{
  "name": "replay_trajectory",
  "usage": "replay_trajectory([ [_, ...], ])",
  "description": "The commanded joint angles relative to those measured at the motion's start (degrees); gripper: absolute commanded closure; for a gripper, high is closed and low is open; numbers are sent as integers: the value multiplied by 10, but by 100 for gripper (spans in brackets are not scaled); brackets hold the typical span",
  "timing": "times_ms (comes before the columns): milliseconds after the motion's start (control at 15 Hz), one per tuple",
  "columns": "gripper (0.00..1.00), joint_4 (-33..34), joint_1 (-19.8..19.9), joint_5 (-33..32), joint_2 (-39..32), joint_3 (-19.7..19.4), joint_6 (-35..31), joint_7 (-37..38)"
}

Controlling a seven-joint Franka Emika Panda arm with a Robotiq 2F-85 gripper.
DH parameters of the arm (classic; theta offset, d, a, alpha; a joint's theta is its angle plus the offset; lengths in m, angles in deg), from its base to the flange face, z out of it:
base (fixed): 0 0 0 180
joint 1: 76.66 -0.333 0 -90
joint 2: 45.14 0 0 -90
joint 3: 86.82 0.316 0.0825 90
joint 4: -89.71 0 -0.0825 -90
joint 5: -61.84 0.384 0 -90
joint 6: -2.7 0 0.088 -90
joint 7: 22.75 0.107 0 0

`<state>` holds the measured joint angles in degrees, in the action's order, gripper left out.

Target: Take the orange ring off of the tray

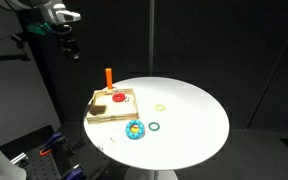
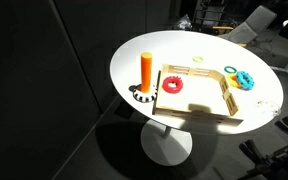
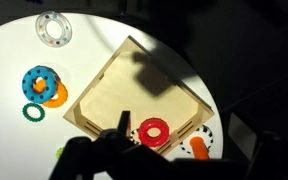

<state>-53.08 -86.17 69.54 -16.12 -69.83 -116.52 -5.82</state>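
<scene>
The orange ring (image 1: 117,98) lies flat inside the tray (image 1: 125,109), near the corner with the upright orange peg (image 1: 108,76). Both show in both exterior views, ring (image 2: 173,84) and tray (image 2: 200,99). In the wrist view the ring (image 3: 152,130) sits at the tray's (image 3: 124,90) lower corner, beside the peg (image 3: 198,148). My gripper (image 1: 70,47) hangs high above the table, up and to the side of the tray. In the wrist view its dark fingers (image 3: 181,138) stand apart, open and empty, with the ring below them.
A blue gear-like piece on an orange one (image 3: 39,82), a dark green ring (image 3: 33,112) and a pale ring (image 3: 53,28) lie on the round white table (image 1: 189,120) beside the tray. The surroundings are dark, and the table edge is close behind the peg.
</scene>
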Motion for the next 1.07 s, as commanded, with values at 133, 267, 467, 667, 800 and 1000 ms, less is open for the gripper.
replay_trajectory([
  [133,0,2,-7,-4,-1,-6,1,3],
  [267,0,2,-7,-4,-1,-6,1,3],
  [467,0,10,3,-9,-11,-15,-1,3],
  [667,0,18,15,-10,-27,-27,-14,2],
  [800,0,28,21,-6,-44,-38,-27,-1],
  [1000,0,47,28,1,-80,-55,-48,-9],
])
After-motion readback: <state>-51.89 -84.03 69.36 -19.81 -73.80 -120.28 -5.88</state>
